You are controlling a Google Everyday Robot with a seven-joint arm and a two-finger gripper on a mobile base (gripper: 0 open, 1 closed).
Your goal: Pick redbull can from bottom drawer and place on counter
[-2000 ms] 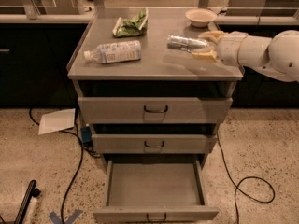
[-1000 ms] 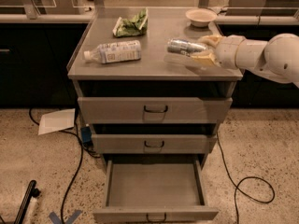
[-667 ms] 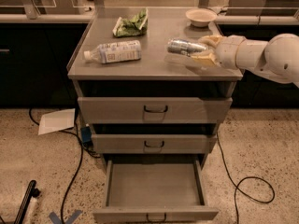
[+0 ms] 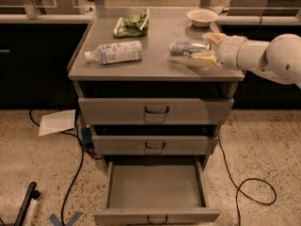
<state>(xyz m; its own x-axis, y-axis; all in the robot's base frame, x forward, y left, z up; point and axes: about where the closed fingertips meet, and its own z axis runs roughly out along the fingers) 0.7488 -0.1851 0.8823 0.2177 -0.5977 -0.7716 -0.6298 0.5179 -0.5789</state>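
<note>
Hovering over counter (image 4: 155,68), gripper (image 4: 205,47) releasing redbull can (image 4: 186,47), bottle (image 4: 115,52) left, bowl (image 4: 202,17) behind

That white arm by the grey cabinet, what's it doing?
A robot's white arm reaches in from the right, its end effector at the small silver and blue metal can, which lies on its side on the flat grey metal cabinet top. The lowest, widest grey drawer stands open, no can in it.
</note>
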